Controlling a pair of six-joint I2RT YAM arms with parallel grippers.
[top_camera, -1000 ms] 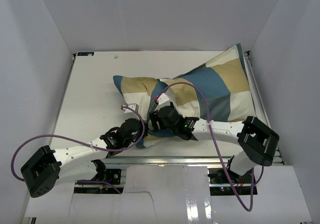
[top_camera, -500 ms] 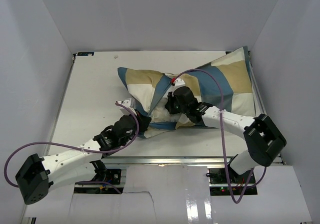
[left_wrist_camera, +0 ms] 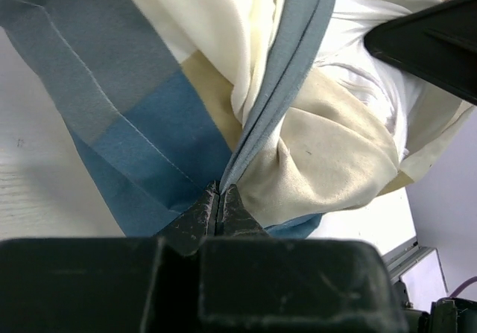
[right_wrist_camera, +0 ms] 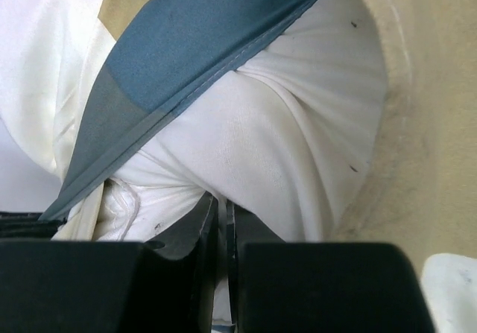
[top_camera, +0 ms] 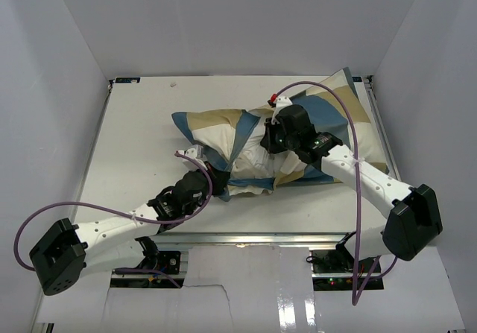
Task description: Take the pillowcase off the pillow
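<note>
Pinching the pillowcase (left_wrist_camera: 141,147) by its blue edging, the left gripper (left_wrist_camera: 219,199) has jaws pressed together; the right gripper (right_wrist_camera: 221,210) seems clamped on the white pillow (right_wrist_camera: 261,139) fabric.

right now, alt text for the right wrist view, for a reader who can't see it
The right gripper, jaws shut, pinches a fold of the white pillow bulging from the pillowcase opening. The cover's blue edging crosses diagonally above, tan fabric at right.
</note>
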